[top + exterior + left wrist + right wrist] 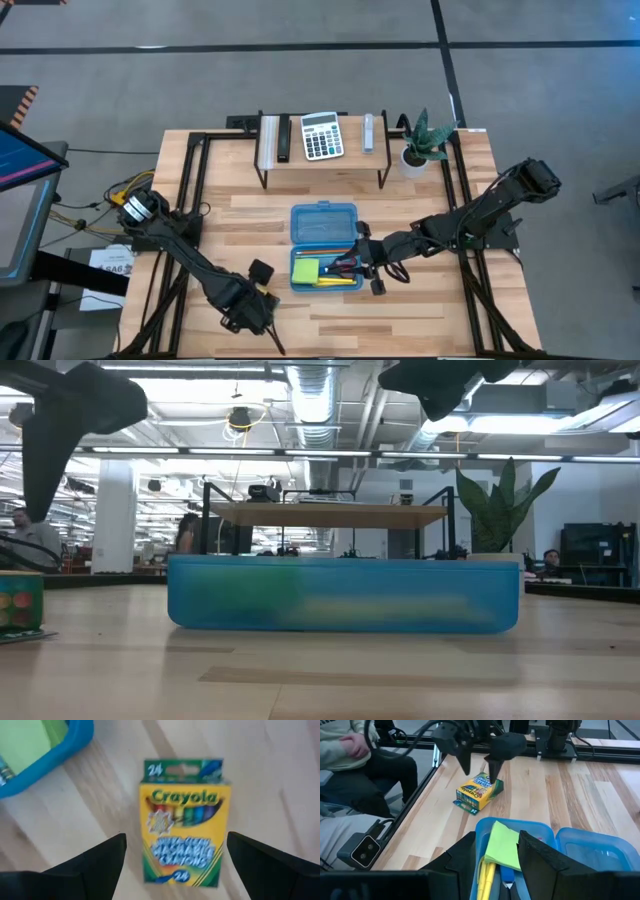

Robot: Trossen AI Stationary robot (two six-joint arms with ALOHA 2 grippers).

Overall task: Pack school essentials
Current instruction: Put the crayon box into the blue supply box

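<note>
One item is left out: the Crayola crayon box (182, 822) lies flat on the table (420, 310), directly under my left gripper (175, 865), whose jaws are spread wide. Next I descend and close on it. My right gripper (492, 857), part open and empty, hovers above the blue case (324, 246).

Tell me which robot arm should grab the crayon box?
Left, probably. The left pincer hangs open right over the crayon box, which lies on the table. The right pincer is over the blue case.
</note>
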